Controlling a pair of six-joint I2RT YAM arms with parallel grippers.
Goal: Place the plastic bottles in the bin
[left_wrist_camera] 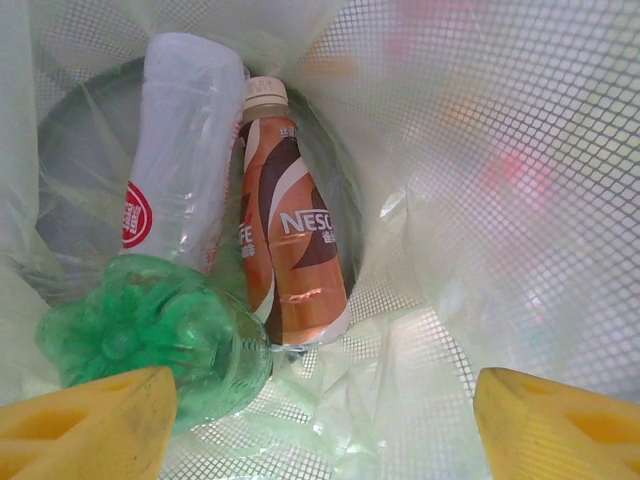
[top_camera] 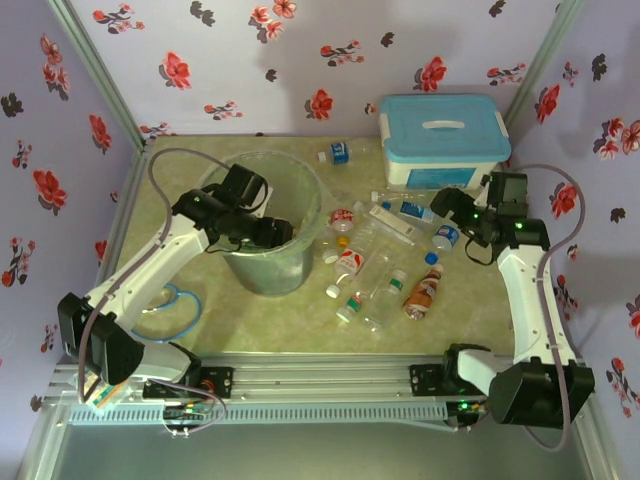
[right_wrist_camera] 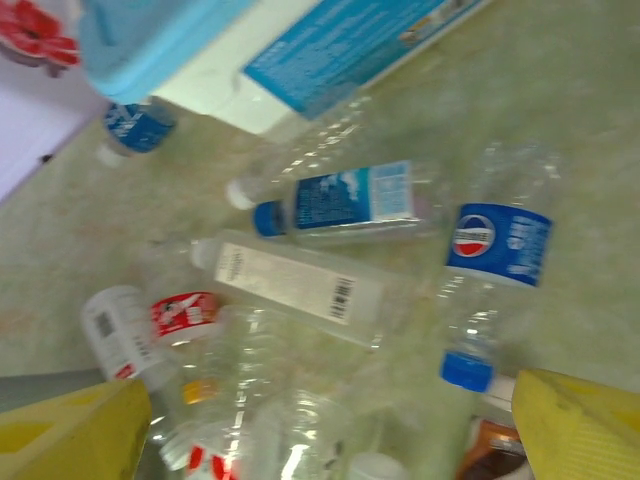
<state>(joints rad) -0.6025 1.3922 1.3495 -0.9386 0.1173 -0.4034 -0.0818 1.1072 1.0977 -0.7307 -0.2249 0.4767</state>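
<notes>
bottles [right_wrist_camera: 350, 200] blur beneath right hand's [right_wrist_camera: 330, 430] spread fingers [right_wrist_camera: 70, 430].

Robot lab test cell: floral backdrop walls [top_camera: 300, 60], aluminium mounting rail [top_camera: 320, 383].

Orange-labelled bottle [right_wrist_camera: 488, 455] (cut off, blurred)

Inside the bin [top_camera: 262, 270], three bottles [left_wrist_camera: 290, 260] cover one side of the floor and leave the other free beneath the open left tool [left_wrist_camera: 320, 430], while loose bottles [top_camera: 385, 275] crowd the desk [top_camera: 300, 328] between bin, white box [top_camera: 443, 140] and right tool [top_camera: 445, 205], leaving room along the near edge.
</notes>
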